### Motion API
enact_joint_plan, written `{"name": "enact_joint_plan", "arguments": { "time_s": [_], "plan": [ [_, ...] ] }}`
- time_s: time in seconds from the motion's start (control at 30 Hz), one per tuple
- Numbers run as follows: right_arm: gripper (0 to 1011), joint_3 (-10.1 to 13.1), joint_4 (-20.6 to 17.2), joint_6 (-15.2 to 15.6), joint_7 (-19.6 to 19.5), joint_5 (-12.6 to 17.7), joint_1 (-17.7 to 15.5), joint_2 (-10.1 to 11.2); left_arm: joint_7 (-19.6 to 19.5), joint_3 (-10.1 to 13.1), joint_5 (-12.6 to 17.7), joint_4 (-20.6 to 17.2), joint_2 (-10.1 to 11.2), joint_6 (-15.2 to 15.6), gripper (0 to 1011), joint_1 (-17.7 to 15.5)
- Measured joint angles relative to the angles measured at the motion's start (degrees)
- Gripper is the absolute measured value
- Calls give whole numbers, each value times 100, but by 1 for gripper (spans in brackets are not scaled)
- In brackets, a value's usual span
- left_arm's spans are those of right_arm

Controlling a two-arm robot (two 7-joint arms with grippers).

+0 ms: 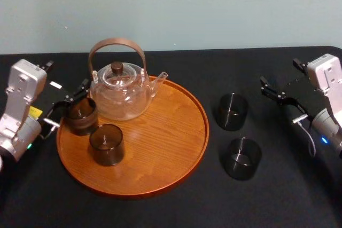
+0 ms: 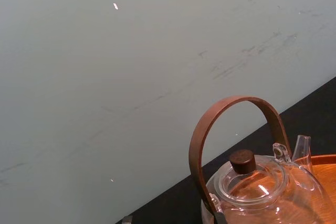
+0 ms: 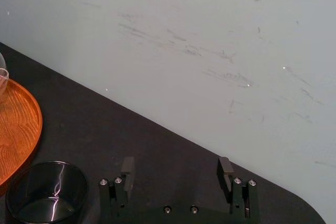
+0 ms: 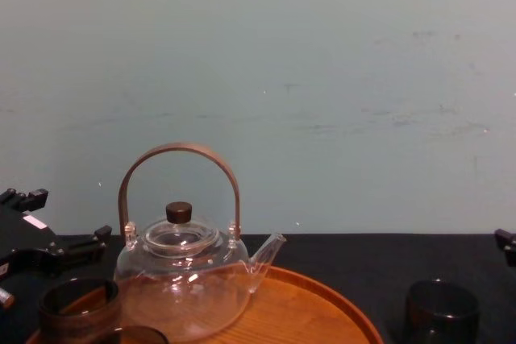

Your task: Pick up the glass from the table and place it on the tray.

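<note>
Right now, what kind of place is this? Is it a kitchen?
Probably a robot test room, not a kitchen: a black table against a bare pale wall, a teapot on a tray, and the left gripper and right gripper at either side.

- tray (image 1: 176,148): orange-brown, wood grain showing
- teapot (image 1: 120,100): clear glass, brown handle, dark brown lid knob
- glasses (image 1: 231,111): dark smoky, see-through
- tablecloth (image 1: 278,185): plain black
- wall (image 1: 214,4): pale grey-green, faint scuff marks
- right gripper (image 3: 176,163): black fingers, silver-grey body
</note>
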Motion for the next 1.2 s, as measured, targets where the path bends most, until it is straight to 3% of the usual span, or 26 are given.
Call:
{"name": "enact_joint_plan", "arguments": {
  "time_s": [0.2, 0.37, 0.8, 1.2],
  "plan": [
    [1002, 63, -100, -12, 151, 30, -73, 56, 0, 0, 0, 0, 0, 0, 1001, 0],
    [1002, 184, -465, 17, 290, 77, -283, 206, 0, 0, 0, 0, 0, 0, 1001, 0],
    [1002, 495, -1591, 68, 490, 229, -1181, 508, 0, 0, 0, 0, 0, 0, 1001, 0],
    [1002, 579, -2204, 47, 555, 165, -1887, 573, 0, 0, 0, 0, 0, 0, 1001, 0]
  ]
}}
